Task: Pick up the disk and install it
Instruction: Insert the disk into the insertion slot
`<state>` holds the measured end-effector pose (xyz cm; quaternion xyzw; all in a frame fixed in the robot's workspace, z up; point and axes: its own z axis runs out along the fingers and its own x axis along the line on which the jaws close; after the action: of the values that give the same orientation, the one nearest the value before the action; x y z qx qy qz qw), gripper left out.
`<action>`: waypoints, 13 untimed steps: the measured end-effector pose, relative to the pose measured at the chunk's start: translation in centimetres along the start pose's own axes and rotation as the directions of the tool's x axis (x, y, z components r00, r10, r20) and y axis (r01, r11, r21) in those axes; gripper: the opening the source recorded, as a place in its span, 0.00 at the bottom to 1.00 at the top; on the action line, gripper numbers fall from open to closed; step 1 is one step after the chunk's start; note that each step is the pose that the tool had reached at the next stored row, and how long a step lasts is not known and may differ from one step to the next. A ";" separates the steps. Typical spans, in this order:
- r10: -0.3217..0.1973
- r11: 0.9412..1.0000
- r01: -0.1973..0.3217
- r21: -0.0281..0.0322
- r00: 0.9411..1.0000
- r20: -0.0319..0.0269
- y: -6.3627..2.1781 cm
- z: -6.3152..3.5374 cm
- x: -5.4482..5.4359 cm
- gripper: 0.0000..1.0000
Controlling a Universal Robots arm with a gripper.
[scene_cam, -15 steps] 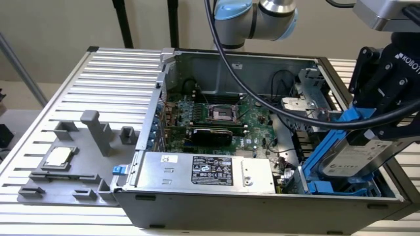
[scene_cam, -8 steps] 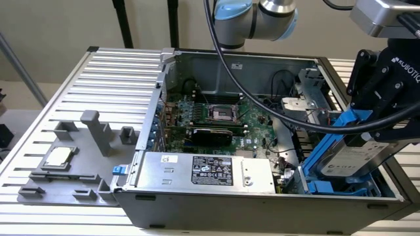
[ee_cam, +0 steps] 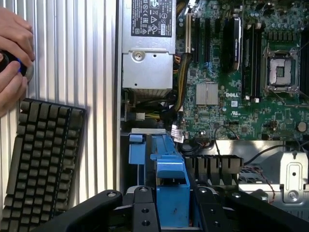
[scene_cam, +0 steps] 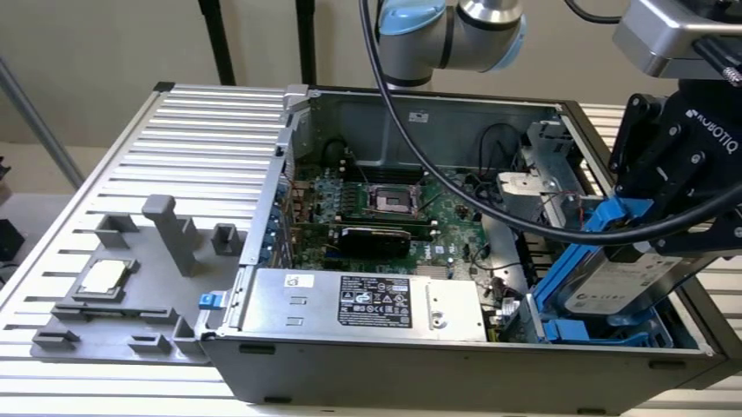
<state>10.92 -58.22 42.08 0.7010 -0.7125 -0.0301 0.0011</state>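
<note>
exterior view, right side: clamped in gripper point(scene_cam: 649, 228) by its blue carrier, disk point(scene_cam: 620, 280), tilted, white label facing up, lower end down at the blue bay point(scene_cam: 571, 330) in the near right corner of the open case point(scene_cam: 464, 369). just beside it, toward the exterior view's left, psu point(scene_cam: 347, 302) along the front wall, motherboard point(scene_cam: 383, 208) behind. well apart on the ribbed table point(scene_cam: 197, 130), at the exterior view's left, a grey fixture point(scene_cam: 116, 308) with a small chip point(scene_cam: 102, 278) lying on it. wrist view: black fingers point(ee_cam: 145, 208) pressed to both sides of the carrier; outside the case, keyboard point(ee_cam: 41, 159) on the table and a hand point(ee_cam: 12, 58) around a small dark object.
</note>
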 end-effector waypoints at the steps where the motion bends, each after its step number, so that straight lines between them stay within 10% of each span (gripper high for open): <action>1: 0.000 1.000 0.000 0.000 1.000 0.000 0.00 0.05 0.0 0.33; 13: 0.000 1.000 0.000 0.000 1.000 0.001 -0.03 0.61 0.0 0.34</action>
<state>10.92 -58.22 41.47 0.7010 -0.7125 -0.0306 0.0006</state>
